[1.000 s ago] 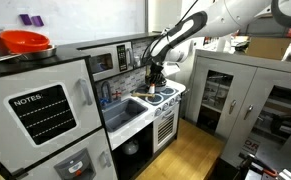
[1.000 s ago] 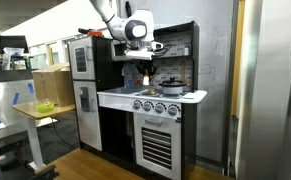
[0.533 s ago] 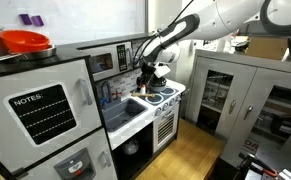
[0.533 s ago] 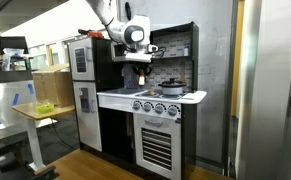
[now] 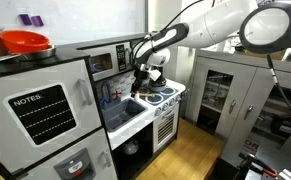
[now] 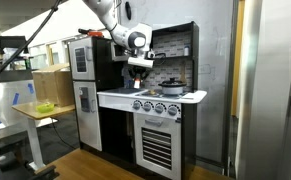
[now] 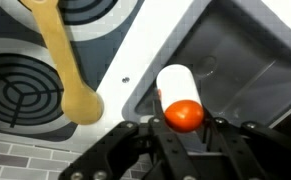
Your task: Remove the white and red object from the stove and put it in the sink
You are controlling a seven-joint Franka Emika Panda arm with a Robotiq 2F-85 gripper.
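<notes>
My gripper (image 7: 183,125) is shut on the white and red object (image 7: 177,95), a small white cylinder with a red ball at its end. In the wrist view it hangs over the border between the stove (image 7: 25,95) with its dark ringed burners and the grey sink (image 7: 247,50). In both exterior views the gripper (image 5: 143,82) (image 6: 138,77) hovers a little above the counter, between the stove (image 5: 166,97) (image 6: 167,98) and the sink (image 5: 125,110) (image 6: 113,95). The object looks small there.
A wooden spoon (image 7: 70,62) lies across the burners. A grey pot (image 6: 171,86) stands on the stove's far side. The silver-fronted microwave (image 5: 105,60) is behind the sink, and a red-orange bowl (image 5: 23,42) sits on top of the toy fridge. A grey cabinet (image 5: 235,90) stands beside the kitchen.
The gripper has come down a little and moved sideways toward the sink, carrying the white and red object.
</notes>
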